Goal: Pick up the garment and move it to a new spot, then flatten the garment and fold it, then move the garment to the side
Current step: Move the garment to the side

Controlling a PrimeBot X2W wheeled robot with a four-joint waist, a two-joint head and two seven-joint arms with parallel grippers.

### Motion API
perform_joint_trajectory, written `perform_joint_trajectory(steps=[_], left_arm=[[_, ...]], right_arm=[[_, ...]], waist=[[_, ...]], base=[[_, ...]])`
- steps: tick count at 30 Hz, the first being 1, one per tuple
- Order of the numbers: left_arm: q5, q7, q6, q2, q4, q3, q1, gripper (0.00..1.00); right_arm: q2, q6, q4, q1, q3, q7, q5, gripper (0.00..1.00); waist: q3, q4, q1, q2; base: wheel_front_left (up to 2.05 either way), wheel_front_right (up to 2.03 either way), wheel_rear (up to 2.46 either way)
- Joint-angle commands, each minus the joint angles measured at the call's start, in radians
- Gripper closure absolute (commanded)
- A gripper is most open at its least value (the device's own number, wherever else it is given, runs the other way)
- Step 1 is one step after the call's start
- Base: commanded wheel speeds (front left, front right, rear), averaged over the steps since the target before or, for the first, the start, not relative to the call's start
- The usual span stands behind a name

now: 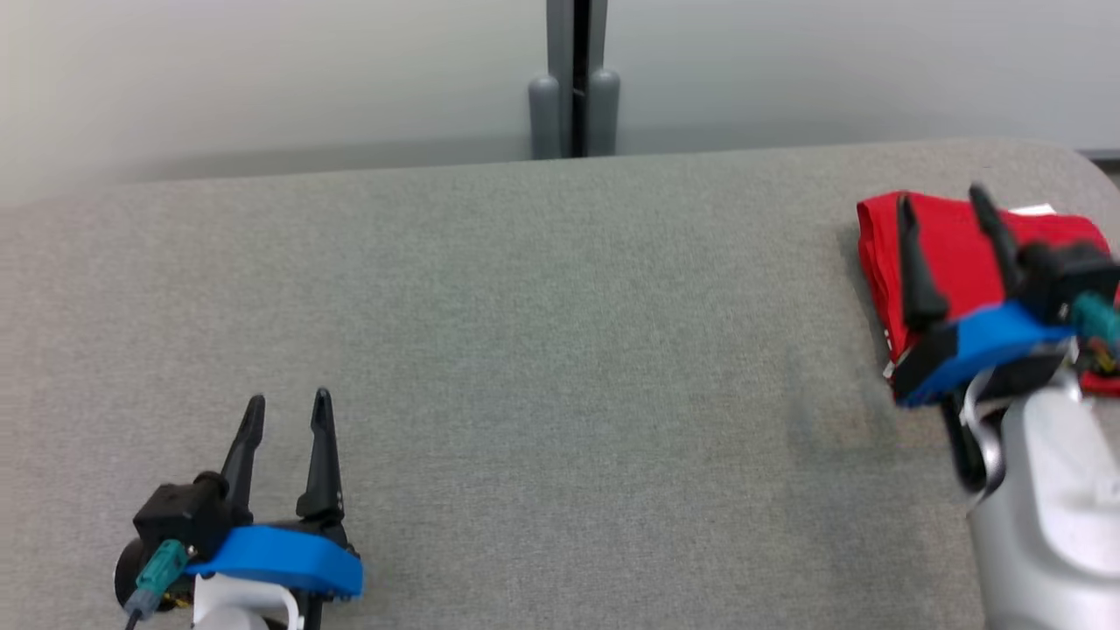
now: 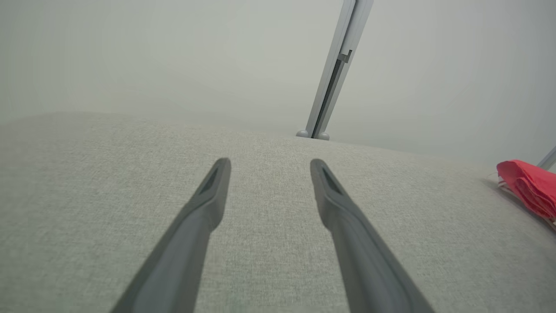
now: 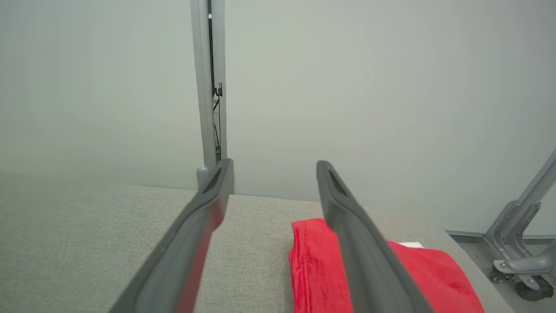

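**Gray tabletop with a folded red garment near the far right corner**

Gray cloth covers the tabletop (image 1: 525,350). It looks soft and a bit fuzzy, with tiny woven threads, and its far right corner is round. Behind it is a plain pale wall (image 1: 262,79) with a gray metal post (image 1: 573,79) going up the middle.

The garment (image 1: 954,254) is bright red. It is folded into a flat, thick bundle with soft layers showing along its side. One edge is rolled and smooth. A small white tag (image 1: 1032,210) peeks out at its far side. The garment lies near the far right corner of the tabletop, close to the right edge.

The right claw (image 1: 941,194) is over the garment. Its two long dark fingers are spread wide apart and hold nothing. I cannot tell if they touch the red cloth.

The left claw (image 1: 289,396) is near the front left corner, far from the garment. Its fingers are wide apart too, with just bare gray cloth between them.

Past the right edge, low down, is a gray metal frame with a little wheel (image 3: 527,289).
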Motion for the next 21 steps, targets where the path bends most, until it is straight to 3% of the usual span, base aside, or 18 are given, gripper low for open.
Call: perform_joint_trajectory(steps=[1, 4, 11, 21], left_arm=[[-0.006, -0.006, 0.007, -0.001, 0.006, 0.006, 0.022, 0.00], [-0.003, -0.013, 0.018, -0.004, 0.013, 0.012, 0.055, 0.00], [-0.008, -0.017, 0.036, -0.020, 0.002, 0.028, 0.128, 0.00], [0.013, -0.020, 0.026, -0.033, -0.005, 0.018, 0.145, 0.00]], right_arm=[[0.026, 0.000, -0.023, 0.062, -0.018, -0.024, -0.011, 0.00], [0.071, 0.000, -0.061, 0.175, -0.023, -0.050, -0.002, 0.00], [0.090, 0.000, -0.157, 0.385, 0.016, -0.083, 0.049, 0.00], [0.090, 0.000, -0.147, 0.481, 0.080, -0.116, 0.150, 0.00]], waist=[[-0.020, 0.005, 0.0000, 0.0000], [-0.042, 0.028, 0.0000, 0.0000], [-0.060, 0.063, 0.0000, 0.0000], [-0.081, 0.100, 0.0000, 0.0000]], base=[[0.00, 0.00, 0.00], [0.00, 0.00, 0.00], [0.00, 0.00, 0.00], [0.00, 0.00, 0.00]])
